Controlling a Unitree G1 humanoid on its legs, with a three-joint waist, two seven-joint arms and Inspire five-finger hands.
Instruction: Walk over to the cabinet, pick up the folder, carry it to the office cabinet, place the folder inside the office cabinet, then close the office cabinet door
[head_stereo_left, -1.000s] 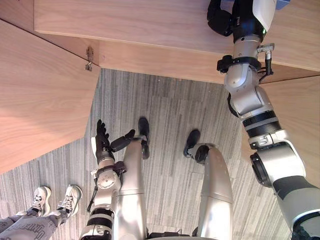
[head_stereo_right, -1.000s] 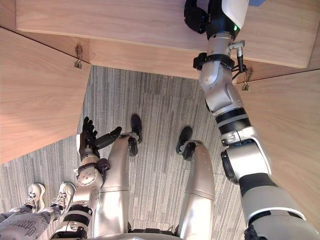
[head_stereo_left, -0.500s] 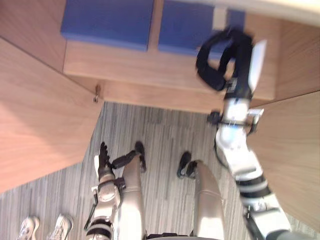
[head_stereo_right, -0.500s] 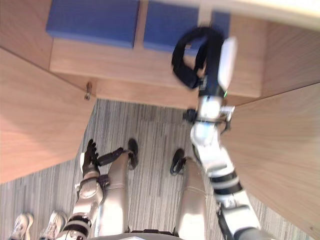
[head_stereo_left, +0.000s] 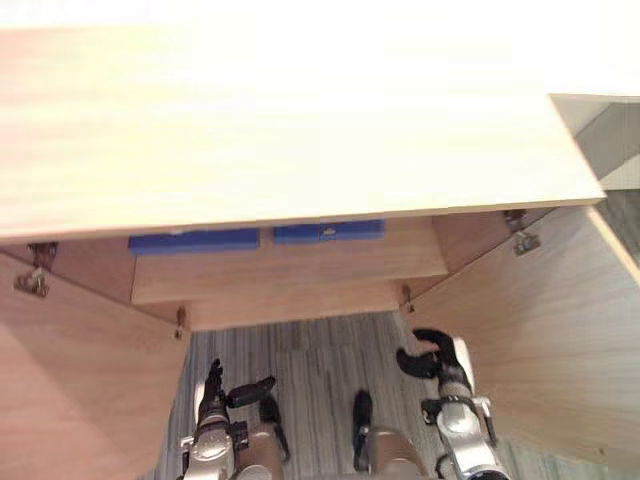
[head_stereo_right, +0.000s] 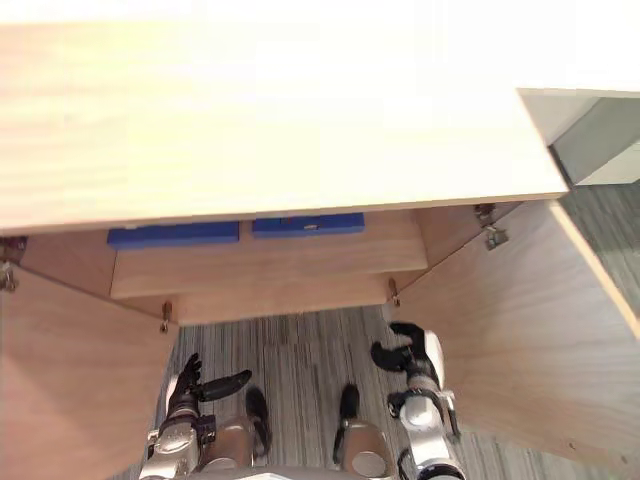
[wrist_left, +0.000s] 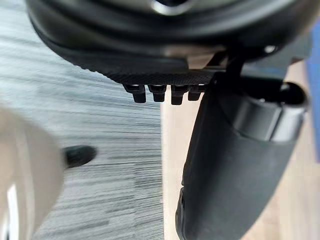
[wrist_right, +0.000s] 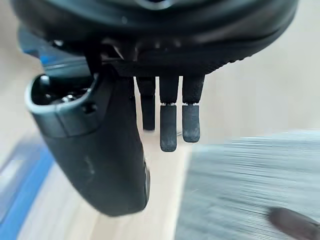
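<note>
Right hand (head_stereo_left: 432, 358) drawn back from shelf (head_stereo_left: 290, 272), fingers apart, empty, blue folder (head_stereo_left: 328, 231) flat, edge left-right

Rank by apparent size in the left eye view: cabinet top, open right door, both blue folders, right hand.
1. cabinet top
2. open right door
3. right hand
4. left blue folder and right blue folder: visible areas look alike, unranked.

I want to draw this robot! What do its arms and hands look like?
Both arms are silver-grey with rounded joints. The left robot hand and right robot hand are black, with slim fingers and a chunky thumb; the right has a white side cover.
</note>
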